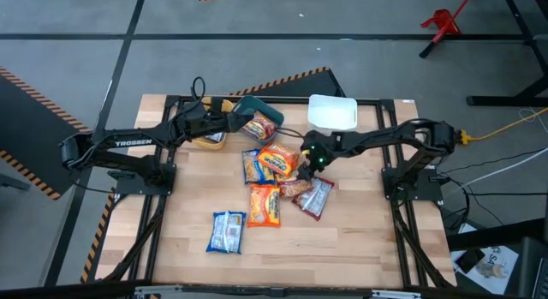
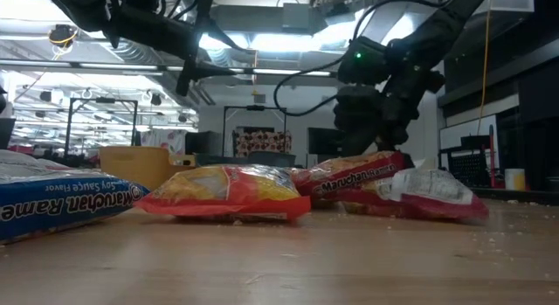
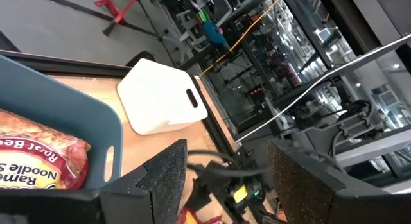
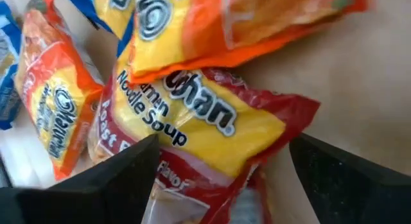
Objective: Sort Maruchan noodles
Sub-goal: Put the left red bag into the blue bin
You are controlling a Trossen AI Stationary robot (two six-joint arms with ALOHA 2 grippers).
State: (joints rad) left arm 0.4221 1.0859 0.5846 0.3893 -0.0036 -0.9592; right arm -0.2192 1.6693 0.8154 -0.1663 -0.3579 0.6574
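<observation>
**Two robot arms sort ramen packets; the right one hovers over a dark red packet**

Everything here is placed relative to the loose pile of Maruchan noodles (image 1: 278,175) at the middle of the wooden table (image 1: 360,239).

Nearest the front edge, a blue-white packet (image 1: 227,231) lies alone, just slightly apart from the pile. Just behind it, an orange-yellow packet (image 1: 264,205) lies flat at the pile's front.

At the pile's right side, the right gripper (image 1: 305,172) hangs low over a dark red packet (image 4: 192,131), which is partly tucked under an orange-yellow one. Its fingers (image 4: 115,179) are spread wide on either side of that packet and hold nothing. This looks like the set-up for a pick. The right arm reaches in from the table's right edge, bent at the elbow, wrist tipped down.

Behind the pile, on its far left, the left gripper (image 1: 235,121) is poised over the teal bin (image 1: 265,110), where a dark red packet (image 3: 38,156) already lies. Its fingers are parted and empty, seemingly just after a drop. The left arm stretches long and nearly level from the left edge.

A yellow bin (image 1: 208,140) sits beside the teal one, and a white bin (image 1: 332,112) stands behind the pile's right.
</observation>
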